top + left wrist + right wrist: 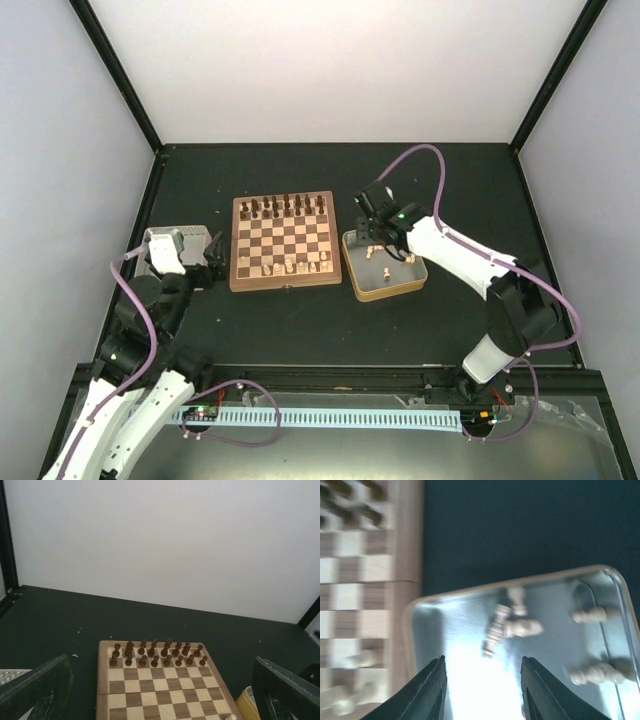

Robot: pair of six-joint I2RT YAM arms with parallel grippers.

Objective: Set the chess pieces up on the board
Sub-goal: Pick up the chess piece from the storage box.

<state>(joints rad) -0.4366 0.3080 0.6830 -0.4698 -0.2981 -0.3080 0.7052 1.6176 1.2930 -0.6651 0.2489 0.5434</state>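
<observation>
1. the board (283,240) was a flat wooden square with dark brown and light tan checks and a brown wooden edge. it lay on the dark, dull table (330,330).
2. the dark brown chessmen (285,207) stood in two rows on the far side of the board. they were tiny and smooth, with round tops.
3. some pale tan chess pieces (290,266) stood on the near side of the board, in a row with gaps in it.
4. more of the pale chess pieces were in the tin (385,296), just to the right of the board. the tin was square with round corners, a gold rim and a shiny silver inside.
5. in the right wrist view, a few pale pieces lay close together in the middle of the tin. two more lay on their sides by its right wall. they looked bumpy, like little turned pegs.
6. the right gripper (482,690) hung over the left part of the tin. its two dark, smooth fingers (427,692) stood apart, with nothing between them.
7. the left gripper (161,680) was at the left of the board and faced across it. its dark fingers stood wide apart and held nothing.
</observation>
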